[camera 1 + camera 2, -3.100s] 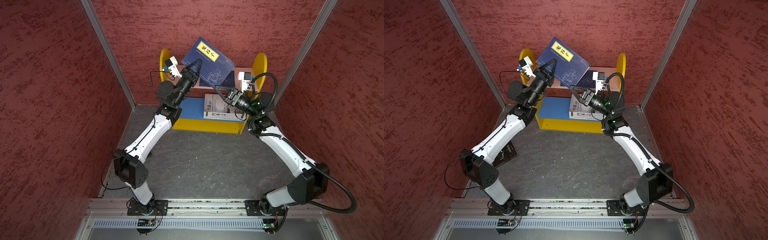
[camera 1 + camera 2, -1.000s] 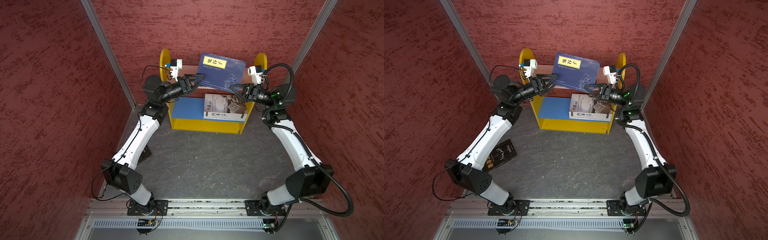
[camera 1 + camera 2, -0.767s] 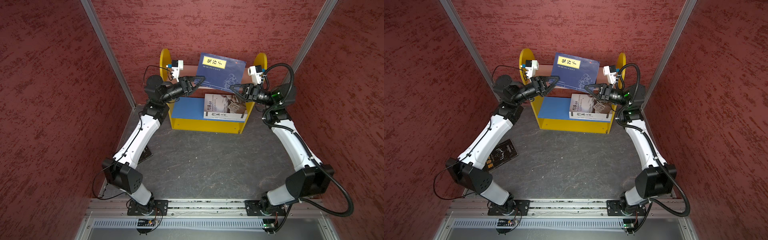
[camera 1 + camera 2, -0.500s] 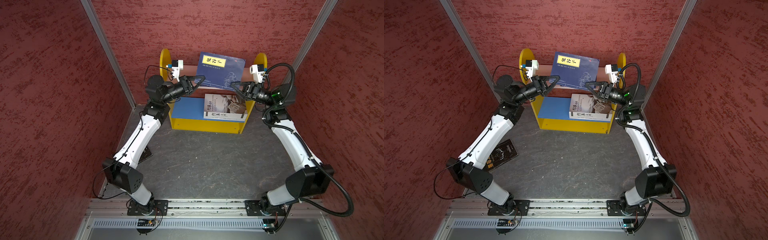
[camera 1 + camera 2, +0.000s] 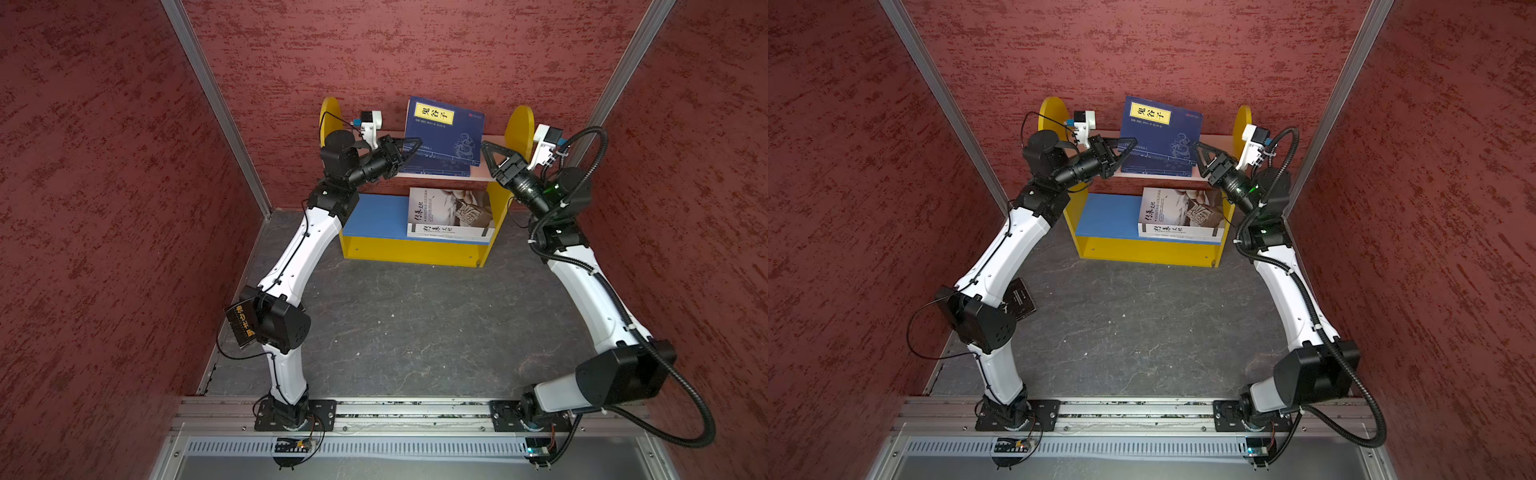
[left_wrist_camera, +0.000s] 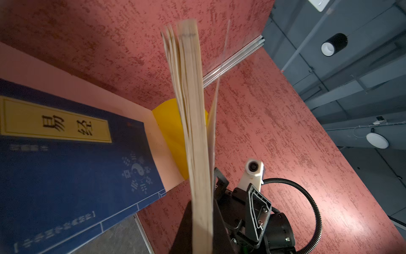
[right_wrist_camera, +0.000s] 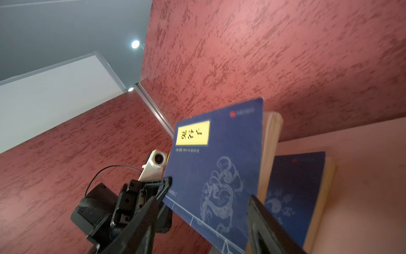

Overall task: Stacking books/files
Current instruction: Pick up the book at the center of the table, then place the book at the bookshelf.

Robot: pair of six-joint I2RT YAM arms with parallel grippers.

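Upright navy book (image 5: 446,133) clamped in left hand (image 5: 413,147); right hand (image 5: 487,158) agape.

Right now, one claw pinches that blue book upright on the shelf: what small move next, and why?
Probably the left claw lays the upright navy book flat onto the second navy book on the top shelf: the right claw stands open, so the left alone holds it.

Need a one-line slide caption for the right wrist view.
Left gripper clamps the standing navy book at the shelf; right gripper open, facing it.
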